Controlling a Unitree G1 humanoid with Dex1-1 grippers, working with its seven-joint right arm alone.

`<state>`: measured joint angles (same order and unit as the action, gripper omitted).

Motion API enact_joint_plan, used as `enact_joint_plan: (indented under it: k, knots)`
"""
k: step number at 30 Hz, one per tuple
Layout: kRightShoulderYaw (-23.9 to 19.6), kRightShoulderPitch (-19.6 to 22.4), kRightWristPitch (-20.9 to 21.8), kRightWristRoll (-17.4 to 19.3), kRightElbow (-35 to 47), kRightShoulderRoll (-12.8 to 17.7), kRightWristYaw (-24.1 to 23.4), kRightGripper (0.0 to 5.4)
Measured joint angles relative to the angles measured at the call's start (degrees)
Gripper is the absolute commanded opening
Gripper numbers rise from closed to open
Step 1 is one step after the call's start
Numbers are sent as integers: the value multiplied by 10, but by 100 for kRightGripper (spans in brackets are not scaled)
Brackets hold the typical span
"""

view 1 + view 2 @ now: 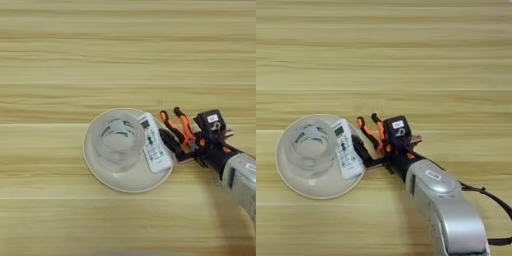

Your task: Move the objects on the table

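- My gripper sits at the right rim of the plate, one black finger in view reaching left toward the remote, and the silver forearm runs back to the lower right corner.
- My fingers are spread wide; the one in view touches or nearly touches the remote's right side.
- The needle-nose pliers lie just above my fingers, their orange-and-black handles pointing up and to the left, close against my wrist; I am not gripping them.
- The slim white remote rests on the right part of the plate, lengthwise, screen end toward the top, its lower end near the plate's rim.
- The shallow white plate holds two things: the remote on its right and the roll of clear tape on its left and middle.
- The roll of clear tape lies on the plate, just beside the remote.
- The light wood table carries the plate in its lower middle part.
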<state>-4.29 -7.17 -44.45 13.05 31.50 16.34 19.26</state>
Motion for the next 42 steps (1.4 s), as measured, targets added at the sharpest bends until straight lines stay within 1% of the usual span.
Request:
enact_joint_plan:
  k: [10, 15, 18, 22, 25, 29, 39, 42]
  knots:
    - [-30, 17, 0, 4, -15, 9, -1, 539]
    - [-47, 39, 2, 4, -52, 14, -1, 539]
    - [-52, 54, 13, -4, -79, 21, -1, 539]
    - [-51, 72, 16, -7, -114, 25, 0, 539]
    - [-46, 91, 28, -14, -143, 35, 5, 539]
    - [-36, 109, 42, -24, -197, 38, 15, 539]
    - [-20, 112, 63, -35, -231, 40, 27, 539]
    - [-18, 112, 63, -37, -237, 40, 27, 539]
